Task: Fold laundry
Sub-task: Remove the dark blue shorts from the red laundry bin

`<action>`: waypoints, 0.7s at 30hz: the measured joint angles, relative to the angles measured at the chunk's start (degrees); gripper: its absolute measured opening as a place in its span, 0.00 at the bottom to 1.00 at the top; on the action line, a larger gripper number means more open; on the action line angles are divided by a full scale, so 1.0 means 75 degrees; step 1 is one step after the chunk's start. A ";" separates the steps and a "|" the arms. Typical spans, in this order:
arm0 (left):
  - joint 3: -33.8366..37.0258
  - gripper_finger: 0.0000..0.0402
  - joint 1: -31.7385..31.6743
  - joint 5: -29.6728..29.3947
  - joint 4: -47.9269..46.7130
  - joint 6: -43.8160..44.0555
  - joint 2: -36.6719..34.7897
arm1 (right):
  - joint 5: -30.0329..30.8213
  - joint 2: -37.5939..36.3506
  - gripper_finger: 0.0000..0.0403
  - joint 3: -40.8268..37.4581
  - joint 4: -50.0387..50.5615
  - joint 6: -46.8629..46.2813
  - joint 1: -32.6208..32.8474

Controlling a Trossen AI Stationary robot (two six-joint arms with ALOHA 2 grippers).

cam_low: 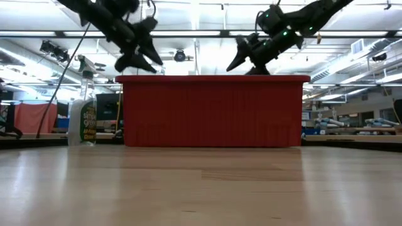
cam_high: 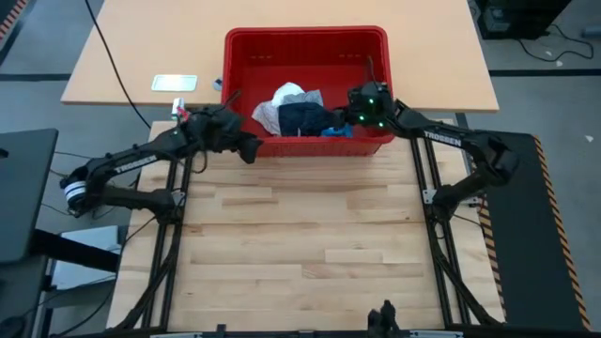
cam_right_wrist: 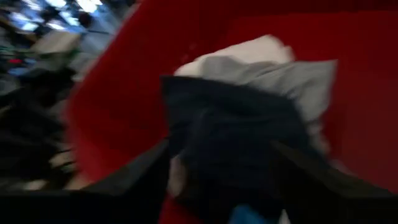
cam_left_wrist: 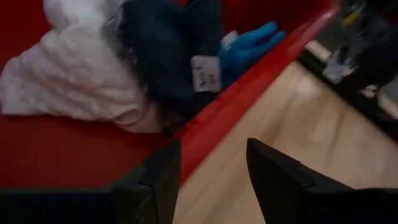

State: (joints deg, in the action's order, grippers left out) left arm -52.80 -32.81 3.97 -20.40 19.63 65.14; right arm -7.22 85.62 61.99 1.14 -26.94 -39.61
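Observation:
A red plastic basket (cam_high: 305, 42) stands at the wooden table's far edge. The laundry lies heaped inside it: a white crinkly piece (cam_left_wrist: 74, 74), a grey piece (cam_right_wrist: 292, 78), a dark navy piece (cam_left_wrist: 168, 50) with a white tag, and a bright blue piece (cam_left_wrist: 249, 46). My left gripper (cam_left_wrist: 211, 180) hovers open over the basket's near rim (cam_left_wrist: 249, 93), close to its left corner, one finger above the inside and one above the table. My right gripper (cam_right_wrist: 217, 180) hangs open above the basket's right half, its fingers apart over the navy piece (cam_right_wrist: 236, 124). In the low view both grippers are above the rim.
The wooden table (cam_high: 300, 244) lies bare between the arms, on the near side of the basket. A spray bottle (cam_low: 81, 119) stands left of the basket. A small white flat object (cam_high: 175, 83) lies on the tan table (cam_high: 141, 47) behind.

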 joint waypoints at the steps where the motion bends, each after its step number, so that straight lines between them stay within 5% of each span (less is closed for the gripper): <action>1: 0.0000 0.46 -0.0080 0.0050 0.0011 -0.0071 0.0133 | 0.0110 0.0155 0.76 0.0104 0.0012 0.0106 -0.0064; 6: -0.0032 0.46 -0.0348 0.0555 0.0395 -0.0551 0.0801 | -0.0282 0.1136 0.82 0.1085 0.0652 0.0495 -0.0393; 16: -0.0079 0.46 -0.0533 0.0682 0.1156 -0.0984 0.1076 | -0.2212 0.2783 0.76 0.3114 0.2428 0.2657 -0.0306; 21: -0.0163 0.46 -0.0604 0.0547 0.1126 -0.1288 0.1079 | -0.2395 0.3116 0.68 0.3309 0.2562 0.2860 -0.0286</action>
State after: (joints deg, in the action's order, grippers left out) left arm -54.02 -37.34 8.08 -11.96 9.97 73.23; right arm -25.18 108.99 86.80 20.35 -5.49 -41.76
